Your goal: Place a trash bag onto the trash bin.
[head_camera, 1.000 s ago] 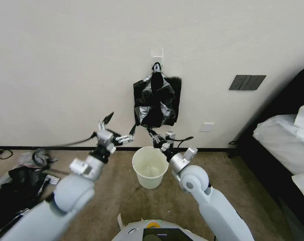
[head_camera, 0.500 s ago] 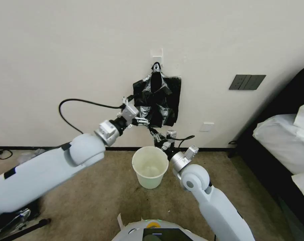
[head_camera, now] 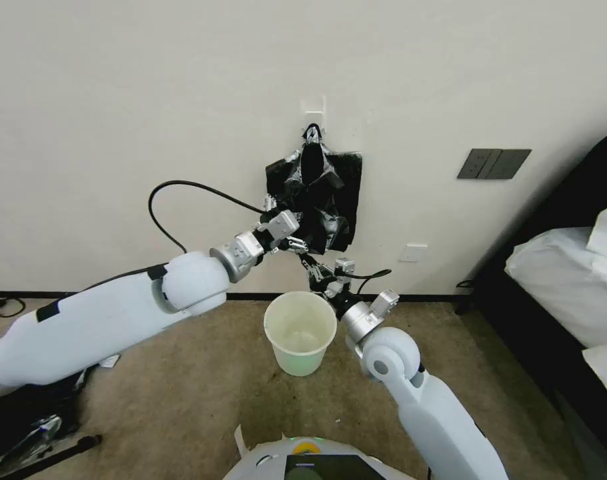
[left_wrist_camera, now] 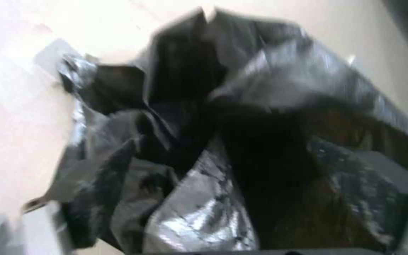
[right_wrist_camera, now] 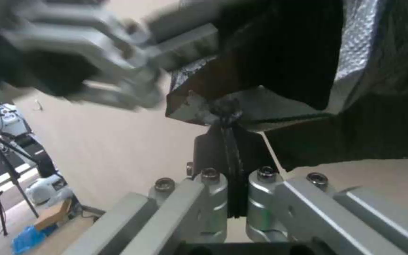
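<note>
Below, trash bin (head_camera: 300, 331) open, nothing inside; right gripper (head_camera: 308, 262) pinches trash bag (head_camera: 315, 195) corner; left gripper (head_camera: 295, 241) width unclear.

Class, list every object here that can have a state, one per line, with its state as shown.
trash bin: upright, unlined, empty
bundle of black bags: hanging from wall hook
right gripper: shut on the bundle's lower corner
left gripper: at the bundle's lower edge
</note>
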### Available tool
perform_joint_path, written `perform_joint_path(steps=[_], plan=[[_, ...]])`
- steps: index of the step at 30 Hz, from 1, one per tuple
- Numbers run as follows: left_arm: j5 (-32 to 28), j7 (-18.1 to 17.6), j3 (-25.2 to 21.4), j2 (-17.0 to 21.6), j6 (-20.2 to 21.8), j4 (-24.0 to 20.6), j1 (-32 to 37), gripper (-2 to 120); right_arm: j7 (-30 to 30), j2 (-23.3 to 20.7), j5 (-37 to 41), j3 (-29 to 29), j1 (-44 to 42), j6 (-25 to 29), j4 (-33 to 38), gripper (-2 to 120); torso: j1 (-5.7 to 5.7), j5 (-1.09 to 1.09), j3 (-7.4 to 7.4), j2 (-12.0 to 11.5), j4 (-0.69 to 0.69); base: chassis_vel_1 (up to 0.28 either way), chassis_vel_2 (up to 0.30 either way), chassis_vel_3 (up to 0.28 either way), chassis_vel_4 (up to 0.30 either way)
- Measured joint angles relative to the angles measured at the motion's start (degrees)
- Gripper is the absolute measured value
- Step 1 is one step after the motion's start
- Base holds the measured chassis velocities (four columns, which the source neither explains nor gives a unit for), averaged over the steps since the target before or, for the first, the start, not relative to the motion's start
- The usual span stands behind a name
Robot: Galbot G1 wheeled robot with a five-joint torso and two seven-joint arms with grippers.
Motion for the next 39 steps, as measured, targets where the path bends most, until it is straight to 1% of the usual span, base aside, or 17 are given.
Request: perform_joint_path(steps=[2,3,7,8,11,12,15,17,20,21,24,26,29,32,36,37,39], plan=[[0.0,-0.93,1.66,-0.77,2.95,0.13,-0.97,83,0.03,0.11,0.02,-0.04,0.17,0.0,0.29,0,0.0,0.0,0.0,0.0,0.0,0.0,0.0,0.0,0.0],[0.0,-0.93,1.66,-0.77,2.95,0.13,-0.97,83,0.03,0.11,0.02,-0.04,0.17,0.0,0.29,0,0.0,0.0,0.0,0.0,0.0,0.0,0.0,0.0,0.0],[0.04,-1.46,4.57,-1.96,6.02,1.25,-3.69,64,0.09,0.25,0.09,0.3,-0.11,-0.07,0.62,0,0.0,0.0,0.0,0.0,0.0,0.0,0.0,0.0,0.0],[0.04,-1.46,4.57,-1.96,6.02,1.25,-3.69,64,0.09,0.25,0.09,0.3,-0.11,-0.07,0.62,0,0.0,0.0,0.0,0.0,0.0,0.0,0.0,0.0,0.0],[0.03,-1.94,6.31,-3.01,8.73,2.2,-5.84,50,0.05,0.22,0.26,0.83,-0.34,0.02,0.83,0,0.0,0.0,0.0,0.0,0.0,0.0,0.0,0.0,0.0],[0.03,-1.94,6.31,-3.01,8.73,2.2,-5.84,50,0.05,0.22,0.26,0.83,-0.34,0.02,0.83,0,0.0,0.0,0.0,0.0,0.0,0.0,0.0,0.0,0.0],[-0.31,-3.38,6.5,-3.78,10.49,3.04,-6.61,36,0.06,0.07,0.74,1.09,-0.38,0.03,1.03,0,-0.01,0.0,0.0,0.0,-0.01,0.0,0.0,0.0,0.0],[-0.51,-3.67,6.48,-3.83,10.76,3.11,-6.61,33,0.06,0.03,0.87,1.11,-0.34,0.03,1.07,0,-0.01,0.0,0.0,0.0,-0.01,0.0,0.0,0.0,0.0],[-1.12,-4.78,5.77,-3.55,10.97,2.98,-5.95,19,0.1,-0.09,1.12,1.11,-0.02,0.03,1.12,0,-0.01,0.0,0.0,0.0,0.0,0.0,0.0,0.0,0.0],[-1.12,-4.78,5.77,-3.55,10.97,2.98,-5.95,19,0.1,-0.09,1.12,1.11,-0.02,0.03,1.12,0,-0.01,0.0,0.0,0.0,0.0,0.0,0.0,0.0,0.0],[-1.96,-6.27,3.57,-3.17,10.45,2.65,-3.92,4,0.19,-0.09,1.34,1.05,0.27,0.01,1.03,0,-0.01,0.0,0.0,0.0,0.0,0.0,0.0,0.0,0.0],[-2.43,-7.02,2.4,-3.07,10.09,2.57,-3.04,0,0.22,-0.09,1.43,1.06,0.32,0.0,1.01,0,-0.01,-0.01,0.0,0.0,0.0,0.0,0.0,0.0,0.0],[-3.67,-8.5,0.01,-2.96,9.23,2.29,-1.31,0,0.29,-0.13,1.54,1.08,0.33,-0.08,1.01,0,0.0,0.0,0.0,0.0,0.01,0.0,0.0,0.0,0.0],[-4.98,-10.82,-3.75,-3.3,6.46,1.82,2.17,0,0.97,-0.27,1.59,1.19,0.22,-0.43,1.45,0,-0.01,0.0,0.0,0.0,0.01,0.0,0.0,0.0,0.0],[-5.09,-13.09,-8.87,-4.53,3.68,1.46,7.57,0,2.18,-0.98,1.35,2.1,-0.73,-1.21,3.15,13,-0.01,0.0,0.0,0.0,0.01,0.0,0.0,0.0,0.0],[-5.09,-13.09,-8.87,-4.53,3.68,1.46,7.57,0,2.18,-0.98,1.35,2.1,-0.73,-1.21,3.15,13,-0.01,0.0,0.0,0.0,0.01,0.0,0.0,0.0,0.0],[-5.09,-13.84,-12.01,-5.34,2.48,0.97,11.09,0,2.78,-2.61,0.2,3.82,-2.13,-1.52,5.03,24,-0.01,0.0,0.0,0.0,0.0,0.0,0.0,0.0,0.0]])
